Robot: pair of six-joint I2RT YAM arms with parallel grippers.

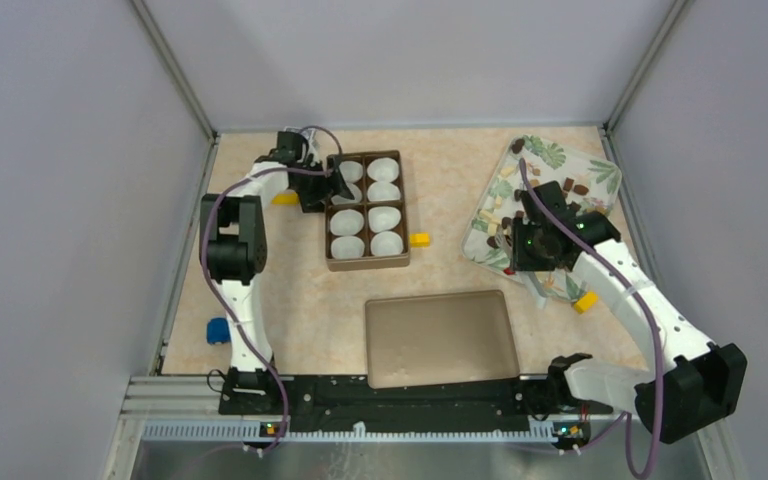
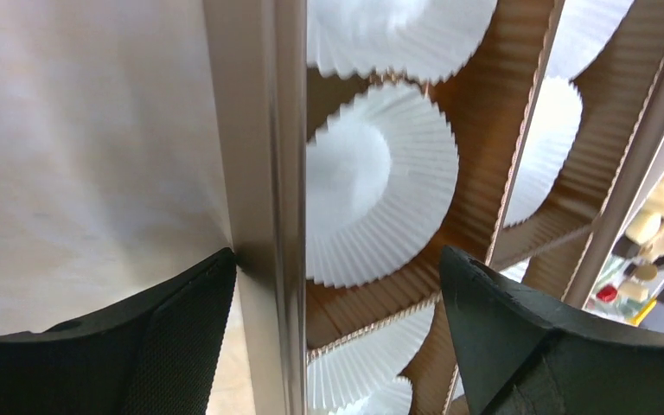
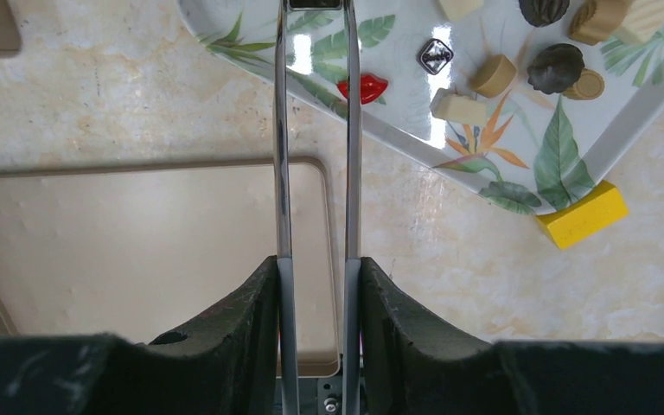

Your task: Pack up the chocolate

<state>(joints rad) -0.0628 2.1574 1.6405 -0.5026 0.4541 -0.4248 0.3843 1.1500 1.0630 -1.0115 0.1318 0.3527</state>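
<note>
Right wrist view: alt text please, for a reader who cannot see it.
The right gripper clamps a pair of metal tongs, whose two arms reach out over the edge of a leaf-patterned tray. Small dark, tan and cream chocolates lie on the tray; a yellow block sits by its corner and a shallow brown lid lies below the tongs.

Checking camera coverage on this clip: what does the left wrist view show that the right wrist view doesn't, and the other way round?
Left wrist only: the open left hand straddling a wall of the divided box, whose white paper cups look empty. Right wrist only: the right hand shut on metal tongs, the flat brown lid, and a yellow block beside the leaf-print tray. Both: the chocolate on that tray, clear in the right wrist view, distant and blurred at the left wrist view's edge.
</note>
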